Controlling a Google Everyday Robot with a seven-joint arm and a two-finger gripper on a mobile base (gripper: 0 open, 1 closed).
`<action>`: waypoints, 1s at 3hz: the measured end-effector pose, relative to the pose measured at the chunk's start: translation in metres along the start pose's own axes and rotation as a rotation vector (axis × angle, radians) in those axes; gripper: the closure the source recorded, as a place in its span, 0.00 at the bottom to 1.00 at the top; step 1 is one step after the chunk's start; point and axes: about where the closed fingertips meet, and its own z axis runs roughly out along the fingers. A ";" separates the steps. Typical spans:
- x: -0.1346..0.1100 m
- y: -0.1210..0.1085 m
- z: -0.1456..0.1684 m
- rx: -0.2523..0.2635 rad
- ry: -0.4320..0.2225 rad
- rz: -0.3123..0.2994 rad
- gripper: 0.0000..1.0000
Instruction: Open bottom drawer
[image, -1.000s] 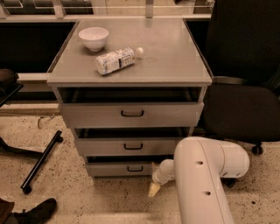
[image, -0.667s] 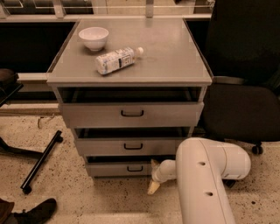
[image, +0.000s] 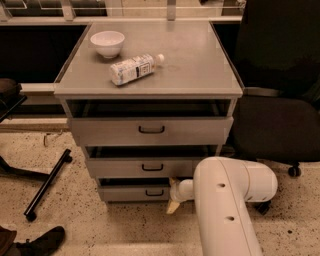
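Note:
The bottom drawer (image: 132, 192) is the narrowest grey front of three, low on the cabinet, with a small black loop handle (image: 154, 192) at its centre. It stands out a little from the cabinet, with a dark gap above it. My gripper (image: 173, 204) is at the end of the white arm (image: 225, 200), in front of the drawer's right part and near the floor. A cream fingertip (image: 172, 207) points down towards the floor. It holds nothing that I can see.
The middle drawer (image: 145, 167) and top drawer (image: 150, 131) also stand slightly out. A white bowl (image: 107, 43) and a lying plastic bottle (image: 134, 68) rest on the cabinet top (image: 200, 65). A black office chair (image: 280, 115) stands at the right. A black bar (image: 47, 184) lies on the floor at the left.
The arm and gripper have barely shifted, a little to the left. The drawers look the same.

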 end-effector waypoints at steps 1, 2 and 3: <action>0.003 -0.010 0.021 -0.027 0.018 -0.015 0.00; 0.014 0.005 0.050 -0.104 0.030 0.004 0.00; 0.013 0.005 0.047 -0.104 0.030 0.004 0.00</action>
